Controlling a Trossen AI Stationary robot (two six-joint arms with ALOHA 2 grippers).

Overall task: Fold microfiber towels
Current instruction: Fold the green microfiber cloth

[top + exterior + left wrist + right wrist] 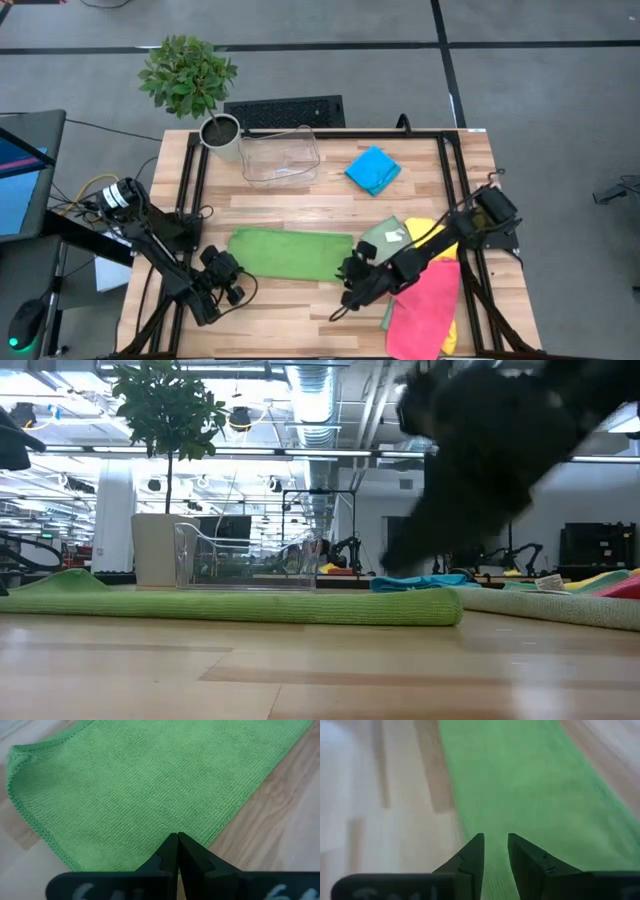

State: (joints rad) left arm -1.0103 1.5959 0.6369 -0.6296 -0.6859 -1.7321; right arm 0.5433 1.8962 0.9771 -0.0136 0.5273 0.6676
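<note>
From above, the folded green towel [290, 253] lay across the middle of the table [300, 310], with the left gripper [232, 282] low by its near left corner and the right gripper [352, 281] at its right end, its arm hiding part of the pink towel [425, 300] and yellow towel [428, 230]. At table height, a blurred dark arm [490, 450] covered the upper right. The left wrist view showed fingers [192, 855] pressed together over green cloth, the right wrist view fingers [472, 855] slightly apart and holding nothing.

Wooden table [300, 300] with towels [290, 253], bin [280, 157]
</note>
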